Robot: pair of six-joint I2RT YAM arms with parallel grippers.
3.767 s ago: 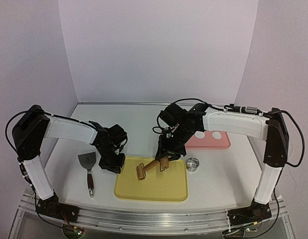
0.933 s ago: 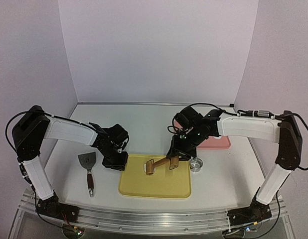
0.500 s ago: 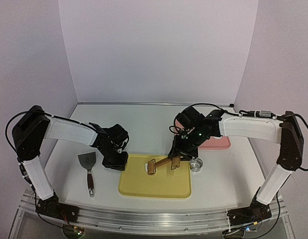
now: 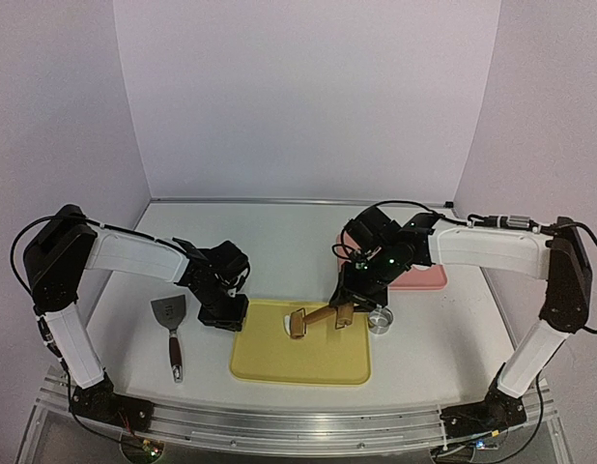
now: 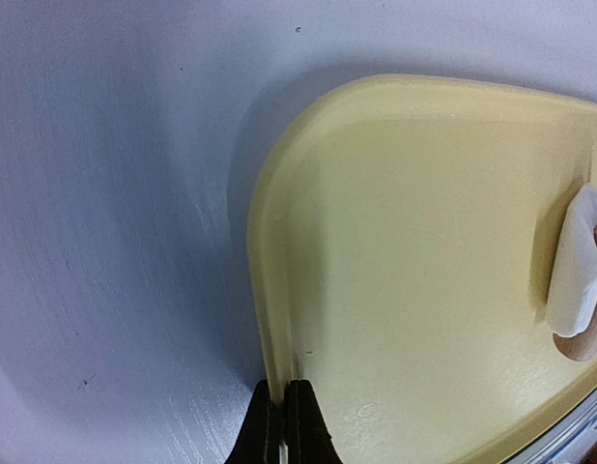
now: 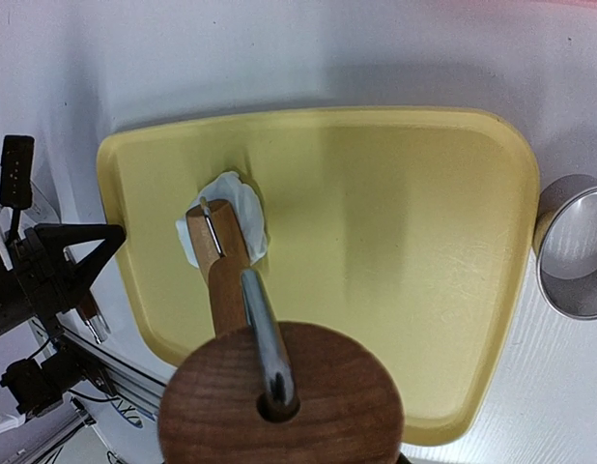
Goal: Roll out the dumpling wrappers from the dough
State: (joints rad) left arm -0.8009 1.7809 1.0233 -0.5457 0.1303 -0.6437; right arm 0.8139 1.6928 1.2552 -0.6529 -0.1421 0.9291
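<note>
A yellow tray lies at the front centre. An irregular white dough piece lies on its back left part. A wooden roller rests on the dough's right edge. My right gripper is shut on the roller's handle. In the right wrist view the handle end hides the fingers, and the roller head covers part of the dough. My left gripper is shut on the tray's left rim, as the left wrist view shows. No round wrappers are in view.
A metal ring cutter stands just right of the tray, and it also shows in the right wrist view. A pink plate lies behind it, partly hidden by my right arm. A spatula lies left of the tray.
My right gripper has drawn the roller to the right across the tray, uncovering the dough's left side. The tray has shifted a little right. The left gripper has kept its hold.
</note>
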